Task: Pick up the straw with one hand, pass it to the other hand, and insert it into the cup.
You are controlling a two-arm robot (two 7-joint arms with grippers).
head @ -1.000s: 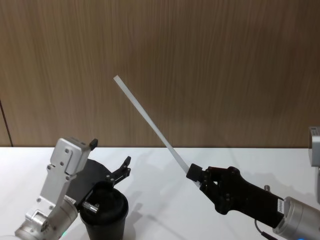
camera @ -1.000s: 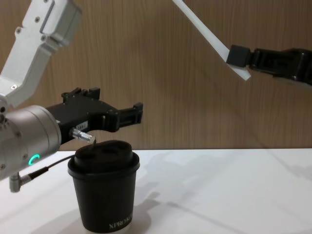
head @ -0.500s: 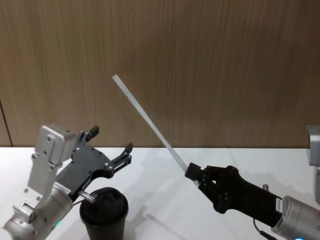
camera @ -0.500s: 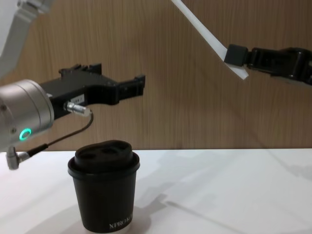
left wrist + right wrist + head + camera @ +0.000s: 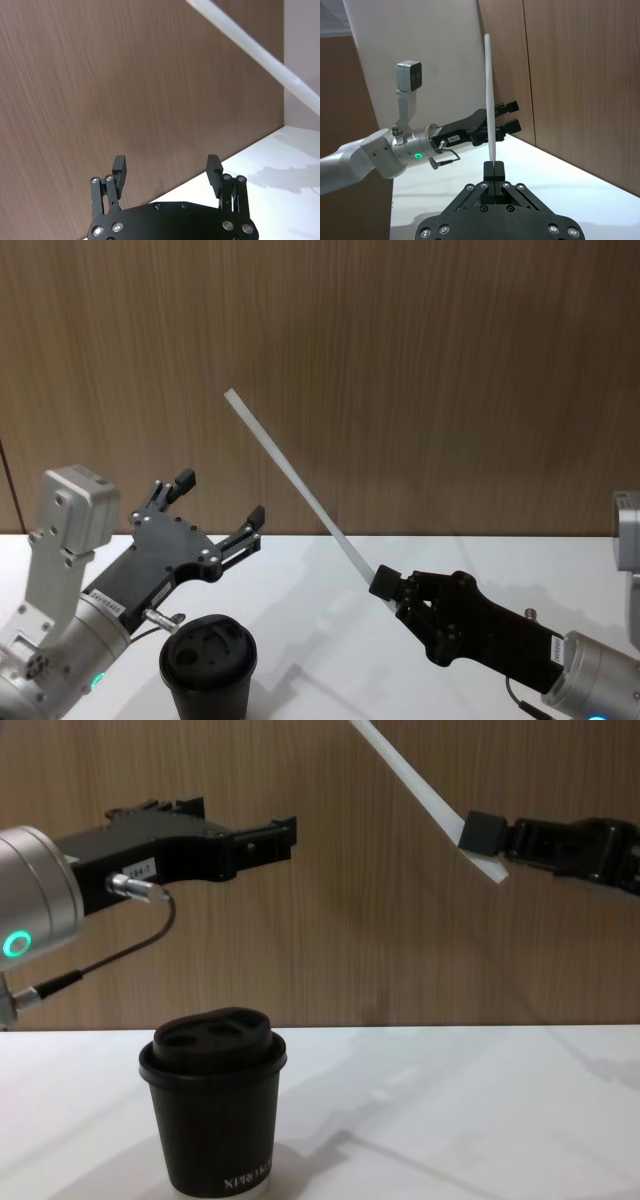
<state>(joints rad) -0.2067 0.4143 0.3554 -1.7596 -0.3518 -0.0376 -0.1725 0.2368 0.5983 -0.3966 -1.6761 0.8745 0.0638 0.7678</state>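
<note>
The cup [image 5: 208, 672] stood on the desk [image 5: 330, 640] under the left pincer [image 5: 220, 496]; the straw [image 5: 290, 475] slanted up leftward from the right pincer [image 5: 385, 588].

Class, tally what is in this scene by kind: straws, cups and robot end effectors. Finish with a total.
Straws: 1, the white straw.
Cups: 1, the black lidded cup.
End effectors: 2, the left end effector, open, and the right end effector, shut on the straw.
Total: 4
</note>
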